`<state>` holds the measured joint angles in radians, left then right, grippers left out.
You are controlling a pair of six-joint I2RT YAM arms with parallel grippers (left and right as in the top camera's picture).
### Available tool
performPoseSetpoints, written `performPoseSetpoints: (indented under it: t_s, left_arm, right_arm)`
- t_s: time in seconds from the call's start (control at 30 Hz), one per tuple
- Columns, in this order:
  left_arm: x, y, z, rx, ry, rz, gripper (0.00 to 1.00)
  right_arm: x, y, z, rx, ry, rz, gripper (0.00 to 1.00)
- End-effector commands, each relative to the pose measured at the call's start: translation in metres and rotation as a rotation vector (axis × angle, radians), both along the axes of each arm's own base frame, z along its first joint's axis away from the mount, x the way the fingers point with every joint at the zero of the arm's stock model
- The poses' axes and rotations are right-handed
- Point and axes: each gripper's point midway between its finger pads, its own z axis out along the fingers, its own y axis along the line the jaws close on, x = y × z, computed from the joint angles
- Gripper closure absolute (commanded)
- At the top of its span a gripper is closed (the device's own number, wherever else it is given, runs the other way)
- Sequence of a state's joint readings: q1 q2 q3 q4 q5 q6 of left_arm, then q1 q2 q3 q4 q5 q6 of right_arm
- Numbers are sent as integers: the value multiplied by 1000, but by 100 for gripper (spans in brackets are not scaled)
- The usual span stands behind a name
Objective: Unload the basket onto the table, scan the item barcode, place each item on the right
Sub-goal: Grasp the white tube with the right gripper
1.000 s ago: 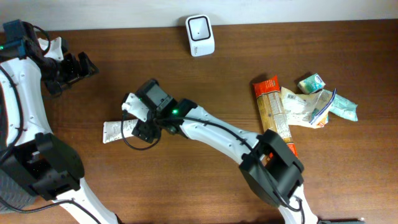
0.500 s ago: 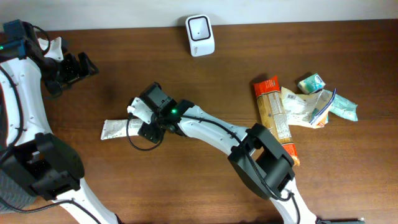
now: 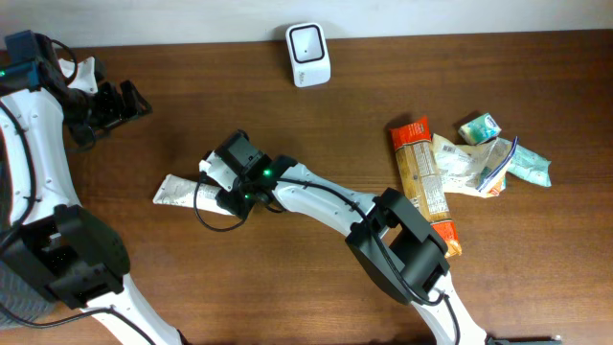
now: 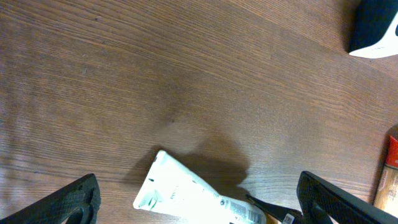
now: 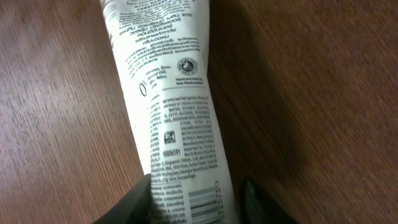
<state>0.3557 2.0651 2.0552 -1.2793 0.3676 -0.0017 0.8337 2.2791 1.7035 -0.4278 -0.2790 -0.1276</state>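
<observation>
**Desk:** Where's the item right now?

**Me:** The white plastic tube (image 3: 180,193) with small black print lies flat on the brown wooden bench (image 3: 316,125), left of centre, with its wide flat end pointing left.

**Desk:** And your right pincer?

**Me:** My right pincer (image 3: 222,188) is down at the tube's right-hand end. In the wrist view its fingers (image 5: 134,202) sit on either side of the tube (image 5: 174,112), level with the barcode (image 5: 202,200), which faces up. One finger looks to be against the tube's edge. There's a dark sliver beside the other, so I can't tell whether it's clamped or only straddling the tube.

**Desk:** Left side?

**Me:** My left pincer (image 3: 129,101) is at the far left of the bench, well apart from the tube, with its fingers spread wide and nothing between them.

**Desk:** Scanner?

**Me:** The white box-shaped scanner (image 3: 307,41) stands at the far edge near the middle, well apart from the tube.

**Desk:** Anything else out there?

**Me:** Over on the right there's a long orange-topped packet (image 3: 418,168), with crumpled pale wrappers (image 3: 488,158) just beside it.
</observation>
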Motion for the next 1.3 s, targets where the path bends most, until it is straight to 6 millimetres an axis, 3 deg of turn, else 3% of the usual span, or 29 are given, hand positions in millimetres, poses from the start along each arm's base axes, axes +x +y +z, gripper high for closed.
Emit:
performPoseSetpoints:
  t_s: [0.0, 0.23, 0.4, 0.57, 0.73, 0.83, 0.87, 0.93, 1.0, 1.13, 1.27]
  left_arm:
    - [0, 2, 11, -3, -26, 10, 1]
    - [-1, 2, 11, -3, -25, 10, 1]
    - [-1, 2, 11, -3, -25, 10, 1]
    - [-1, 2, 11, -3, -25, 10, 1]
    - [0, 1, 11, -3, -25, 9, 1]
    - [0, 2, 11, -3, -26, 10, 1]
    - [-1, 2, 11, -3, -25, 10, 1]
    - [0, 2, 11, -3, -26, 10, 1]
    - [0, 2, 11, -3, -26, 10, 1]
    - [-1, 2, 11, -3, -25, 10, 1]
    - [-1, 2, 11, -3, -25, 10, 1]
  right_arm:
    - [-1, 3, -3, 17, 27, 1, 66]
    - [-7, 6, 2, 69, 147, -58, 77]
    - [-3, -12, 14, 145, 344, -99, 91]
    - [31, -57, 28, 164, 408, -199, 96]
    - [68, -111, 44, 98, 324, -350, 96]
    - [75, -136, 42, 16, 292, -421, 96]
    - [71, -136, 41, 7, 302, -413, 95]
    - [64, -134, 39, -12, 292, -367, 71]
    - [60, -128, 42, -13, 275, -334, 58]
    - [62, -115, 70, 11, 245, -311, 56]
    - [48, -98, 91, 3, 244, -264, 49]
